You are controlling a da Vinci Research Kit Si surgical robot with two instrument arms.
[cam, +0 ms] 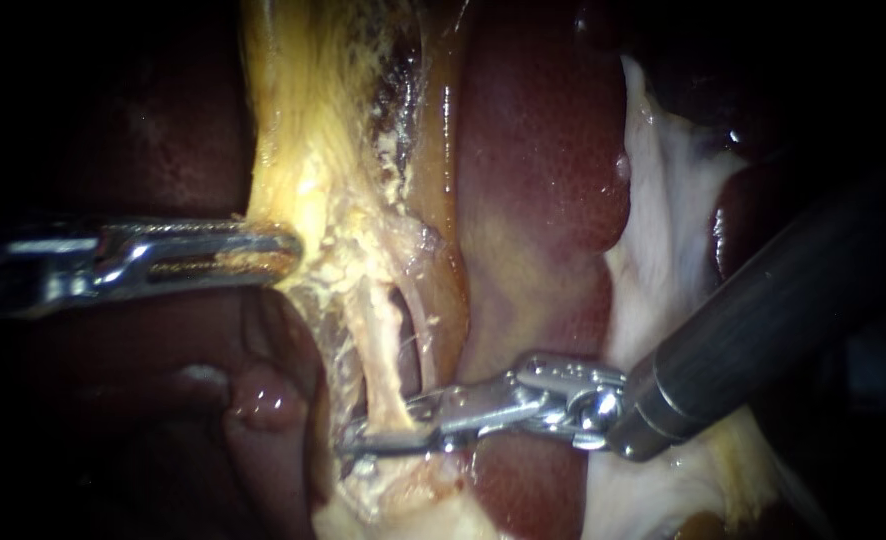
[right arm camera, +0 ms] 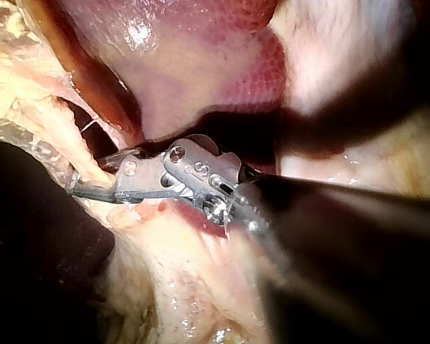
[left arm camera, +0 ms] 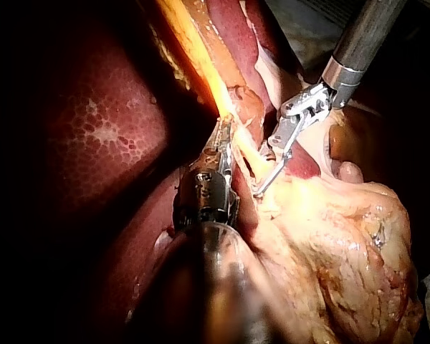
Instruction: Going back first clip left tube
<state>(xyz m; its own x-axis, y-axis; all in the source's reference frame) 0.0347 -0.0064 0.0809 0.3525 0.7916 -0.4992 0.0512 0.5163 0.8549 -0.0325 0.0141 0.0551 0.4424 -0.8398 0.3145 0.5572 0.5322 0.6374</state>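
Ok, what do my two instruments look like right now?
Left instrument: bright silver metal, a long slotted pincer with fine ridged edges. Right instrument: dark grey round shaft with a paler ring, then a silver linked wrist and a thin pincer.

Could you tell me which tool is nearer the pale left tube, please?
Right. The right tool straddles the left tube low down, jaws open around it; the left tool sits apart, higher up, shut on yellow tissue.
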